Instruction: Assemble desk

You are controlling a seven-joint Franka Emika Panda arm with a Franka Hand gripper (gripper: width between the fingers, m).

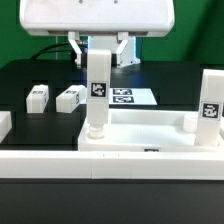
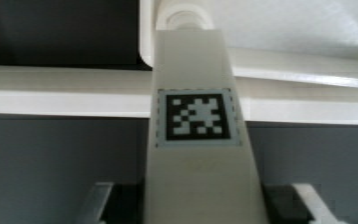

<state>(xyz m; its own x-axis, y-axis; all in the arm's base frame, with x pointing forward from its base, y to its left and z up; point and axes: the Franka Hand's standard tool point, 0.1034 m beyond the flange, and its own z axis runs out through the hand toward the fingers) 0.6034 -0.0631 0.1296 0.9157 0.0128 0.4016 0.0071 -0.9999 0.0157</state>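
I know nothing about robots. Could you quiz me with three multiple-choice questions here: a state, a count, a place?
1. The leg in the gripper is: A upright on a corner of the desk slab; B lying flat; C hanging above everything.
2. How many legs stand upright on the slab? A one; B four; C two.
3. The two loose legs lie: A on the slab; B on the dark table, at the exterior view's left of the marker board; C stacked.
Answers: A, its foot meets the slab's corner; C, that one plus another leg at the exterior view's right; B, both rest flat on the table.
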